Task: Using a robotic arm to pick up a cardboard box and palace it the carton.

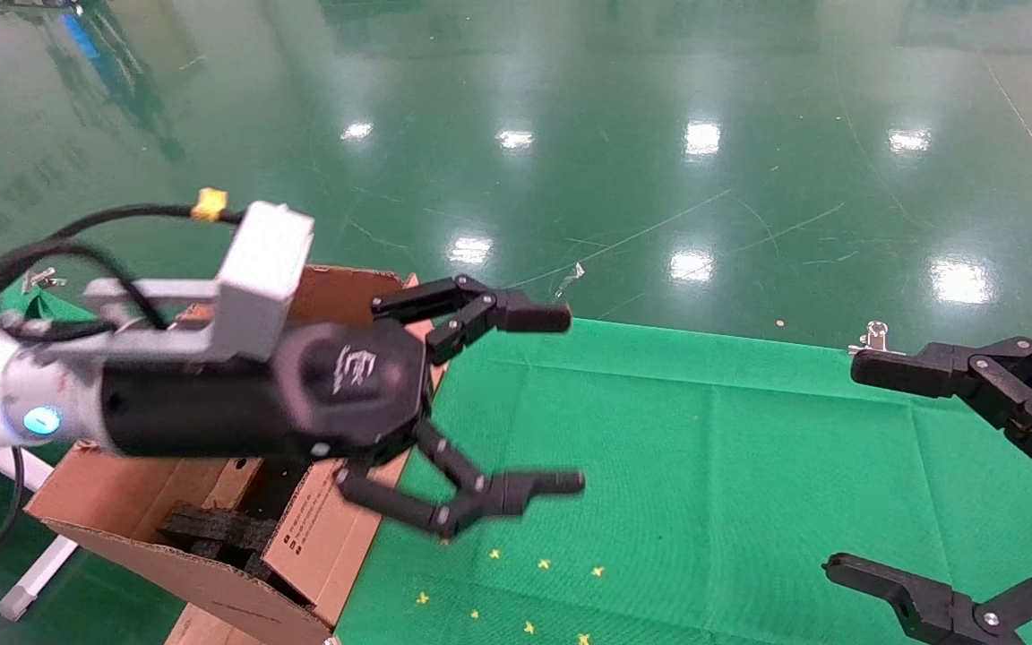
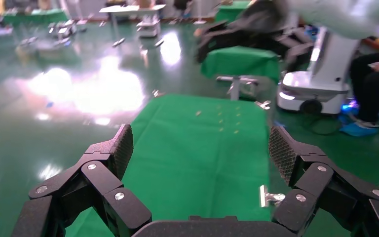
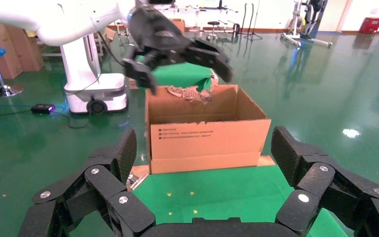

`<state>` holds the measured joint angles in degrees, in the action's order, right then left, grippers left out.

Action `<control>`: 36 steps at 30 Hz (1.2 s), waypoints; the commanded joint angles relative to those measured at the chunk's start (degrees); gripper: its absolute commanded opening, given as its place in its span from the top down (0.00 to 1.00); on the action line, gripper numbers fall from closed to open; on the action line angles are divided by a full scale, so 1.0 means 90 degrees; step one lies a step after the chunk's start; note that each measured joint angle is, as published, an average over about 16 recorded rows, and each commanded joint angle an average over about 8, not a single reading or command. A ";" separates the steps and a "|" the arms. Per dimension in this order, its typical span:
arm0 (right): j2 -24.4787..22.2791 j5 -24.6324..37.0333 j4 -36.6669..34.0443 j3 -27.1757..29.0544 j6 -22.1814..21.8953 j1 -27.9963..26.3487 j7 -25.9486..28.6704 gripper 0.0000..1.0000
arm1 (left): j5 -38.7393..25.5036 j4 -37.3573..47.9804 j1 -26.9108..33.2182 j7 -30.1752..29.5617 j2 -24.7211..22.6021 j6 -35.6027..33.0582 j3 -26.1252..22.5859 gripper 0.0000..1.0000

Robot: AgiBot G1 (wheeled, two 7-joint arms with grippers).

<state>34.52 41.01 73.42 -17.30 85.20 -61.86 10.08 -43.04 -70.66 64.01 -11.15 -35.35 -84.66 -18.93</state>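
Fingers (image 1: pixel 516 315) of the left gripper (image 1: pixel 561 399) spread wide, empty, above the carton (image 3: pixel 205 133) (printed flap in head and right wrist views)

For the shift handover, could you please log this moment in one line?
left gripper: open, empty, beside large brown corrugated carton | right gripper: open, idle | small box: unseen

My right gripper (image 3: pixel 205 158) sat spread wide at six o'clock; at twelve the carton (image 3: pixel 205 131) stood with the left gripper (image 3: pixel 182 61) spread above its torn flap (image 3: pixel 190 93).
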 commanded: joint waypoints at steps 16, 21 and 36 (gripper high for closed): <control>-0.0001 -0.0002 -0.0002 -0.0002 -0.0002 0.0001 -0.0001 0.02 | 0.0187 -0.0428 -0.0367 0.0059 0.0053 -0.0156 0.0436 0.00; -0.0001 -0.0002 -0.0002 -0.0002 -0.0002 0.0001 -0.0001 0.00 | 0.0167 -0.0388 -0.0332 0.0055 0.0047 -0.0142 0.0391 0.00; -0.0001 -0.0002 -0.0002 -0.0001 -0.0002 0.0001 0.0000 0.00 | 0.0137 -0.0330 -0.0279 0.0048 0.0040 -0.0117 0.0331 0.00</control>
<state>34.51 40.99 73.41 -17.31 85.18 -61.86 10.08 -41.79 -73.64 61.48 -10.72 -34.99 -85.72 -15.95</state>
